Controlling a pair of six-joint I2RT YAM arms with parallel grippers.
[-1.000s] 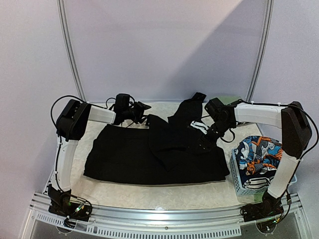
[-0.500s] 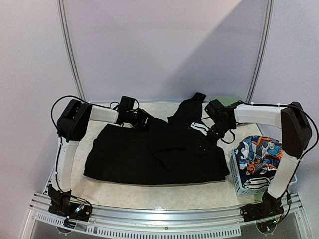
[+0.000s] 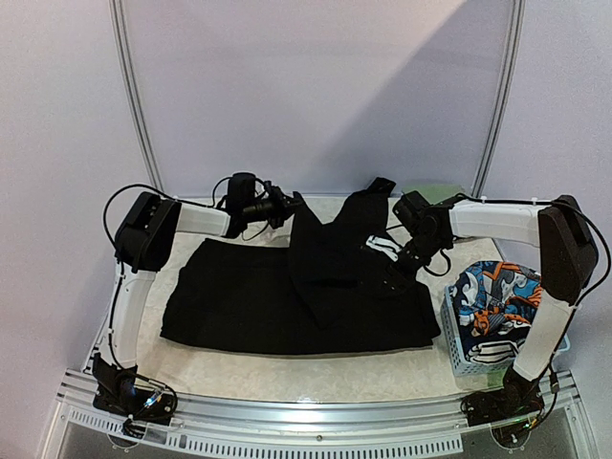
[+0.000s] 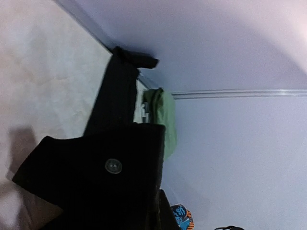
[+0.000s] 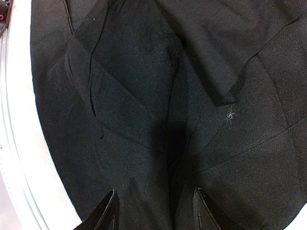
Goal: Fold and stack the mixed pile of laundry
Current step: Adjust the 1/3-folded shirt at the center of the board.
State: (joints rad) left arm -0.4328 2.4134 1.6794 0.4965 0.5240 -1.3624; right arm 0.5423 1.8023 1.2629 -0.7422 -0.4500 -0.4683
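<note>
Table (image 3: 287, 371): L gripper (image 3: 286, 204) pinches black garment (image 3: 258, 301) corner.

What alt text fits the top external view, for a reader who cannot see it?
A large black garment lies spread on the table, and the left tool holds its far edge lifted. The open right tool is over its right side, near a basket with a cartoon-print garment.

The left arm (image 3: 196, 221) bends at a raised elbow and reaches rightward along the far side. The left pincer (image 3: 285, 205) is clamped tight on a lifted fold of the black garment (image 3: 320, 253). The right arm (image 3: 497, 222) stretches leftward with its wrist tipped down, and the right pincer (image 5: 155, 192) has its fingers parted.
</note>
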